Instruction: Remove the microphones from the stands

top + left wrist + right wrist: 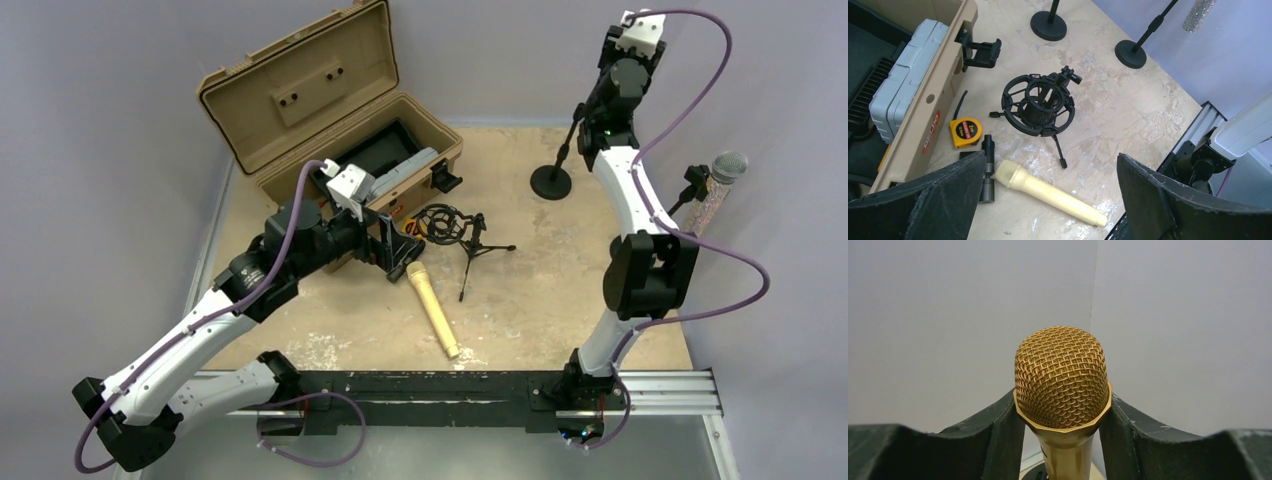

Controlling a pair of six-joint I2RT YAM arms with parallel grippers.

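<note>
A gold microphone (1062,377) stands upright between my right gripper's (1062,412) fingers (1000,432), which press on the ring under its mesh head. In the top view my right gripper (603,118) hangs over a black round-base stand (551,182) at the back of the table, and the arm hides the microphone. The stand's base also shows in the left wrist view (1048,25). My left gripper (396,256) is open and empty, held above a cream microphone (1048,192) lying on the table.
An open tan case (330,120) stands at the back left. An empty shock mount on a small tripod (1040,105), a yellow tape measure (966,131) and a black adapter (988,170) lie near it. A second stand (1130,53) holds a glittery microphone (722,175) at the right.
</note>
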